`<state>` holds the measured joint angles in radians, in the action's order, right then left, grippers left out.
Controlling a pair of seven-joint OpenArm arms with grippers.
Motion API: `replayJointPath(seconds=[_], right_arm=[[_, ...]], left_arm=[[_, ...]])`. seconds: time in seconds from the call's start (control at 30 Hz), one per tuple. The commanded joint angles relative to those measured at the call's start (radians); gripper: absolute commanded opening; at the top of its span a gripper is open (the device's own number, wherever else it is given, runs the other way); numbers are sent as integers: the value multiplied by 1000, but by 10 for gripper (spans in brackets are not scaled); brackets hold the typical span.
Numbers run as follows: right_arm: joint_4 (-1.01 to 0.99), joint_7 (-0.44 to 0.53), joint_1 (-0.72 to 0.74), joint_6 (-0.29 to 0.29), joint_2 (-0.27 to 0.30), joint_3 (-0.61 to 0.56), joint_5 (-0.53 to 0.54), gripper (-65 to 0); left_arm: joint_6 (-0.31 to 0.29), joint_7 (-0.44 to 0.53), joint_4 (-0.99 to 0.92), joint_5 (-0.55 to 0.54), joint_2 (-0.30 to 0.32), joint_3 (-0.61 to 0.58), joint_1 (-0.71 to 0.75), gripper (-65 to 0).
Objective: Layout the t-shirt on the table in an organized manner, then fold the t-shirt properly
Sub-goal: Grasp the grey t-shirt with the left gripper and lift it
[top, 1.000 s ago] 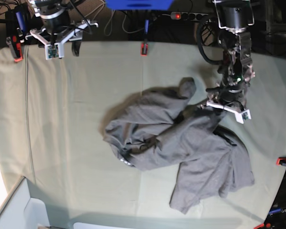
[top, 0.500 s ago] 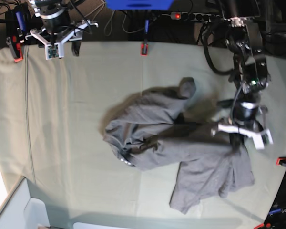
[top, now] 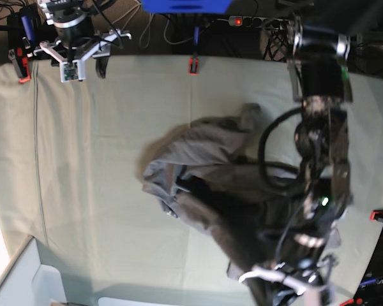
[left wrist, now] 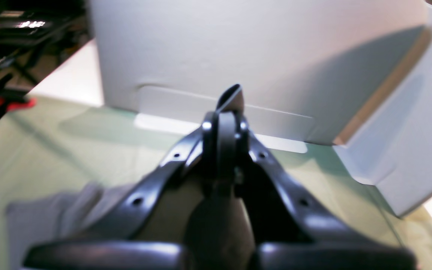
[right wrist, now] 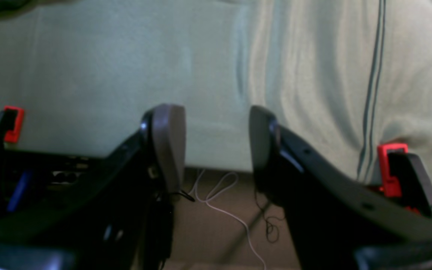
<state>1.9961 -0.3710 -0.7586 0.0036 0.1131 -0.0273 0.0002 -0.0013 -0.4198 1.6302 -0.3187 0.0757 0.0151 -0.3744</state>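
At the upper left of the base view my right end effector [top: 70,57] hangs over the back edge of the bench [top: 83,166], fingers apart and holding nothing, exactly where it sat a second ago. Mid-frame, the t-shirt [top: 198,172] lies crumpled and has been dragged: its lower portion now stretches toward the bottom right. There my left end effector [top: 284,280] has risen from the upper right and closed together on a pinch of dark fabric, visible between its tips in the wrist view [left wrist: 225,112]. I judge the spreading has only begun. The sage cloth shows faint creases; red clips [top: 193,65] hold its edges, with cables behind and a white box [top: 25,280] at lower left.
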Motion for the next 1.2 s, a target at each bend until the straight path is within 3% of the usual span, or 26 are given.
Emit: replayJointPath(seconds=[0.0, 0.2, 0.53, 1.17], right_arm=[[15, 22, -6, 5, 1, 2, -2, -366], [15, 22, -8, 5, -48, 7, -2, -366], [15, 22, -12, 3, -91, 8, -4, -366], [15, 22, 23, 3, -91, -7, -4, -367]], left_arm=[[-3, 34, -6, 0, 0, -17, -62, -649], [-3, 40, -160, -1, -35, -140, -263, -649], [-3, 39, -224, 3, -133, -149, -427, -649], [-1, 31, -101, -1, -55, -103, -403, -649]])
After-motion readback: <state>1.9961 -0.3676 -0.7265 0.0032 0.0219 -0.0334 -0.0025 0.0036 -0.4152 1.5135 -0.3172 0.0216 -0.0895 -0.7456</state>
